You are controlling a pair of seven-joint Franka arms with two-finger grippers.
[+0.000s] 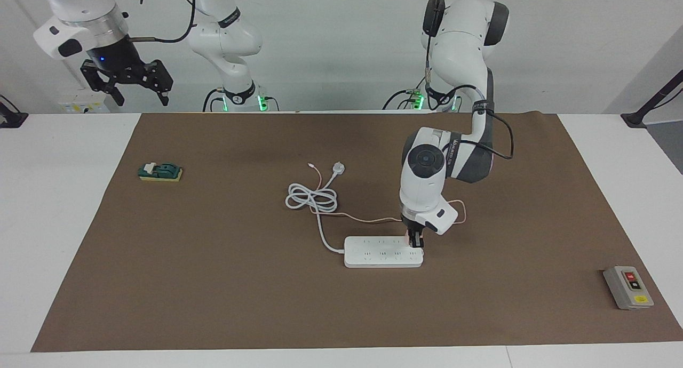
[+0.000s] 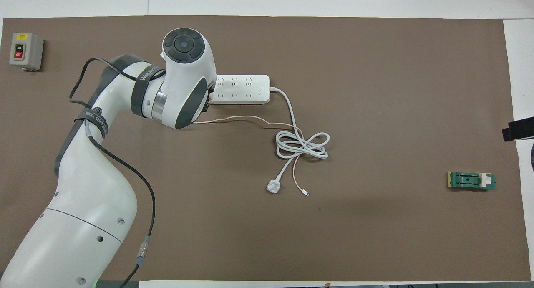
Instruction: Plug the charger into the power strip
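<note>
Left hand [image 1: 415, 243] grips the pink charger [image 1: 411, 239] at the power strip [image 1: 381, 252], needing a straight downward push; right hand [image 1: 140, 95] waits open.

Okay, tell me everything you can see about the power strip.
The power strip is a long flat white bar with two rows of sockets, lying flat on the brown mat. A thick white cord leaves one end and coils nearer the robots. At its other end the left end effector, shut on the pink charger, presses down on it.
</note>
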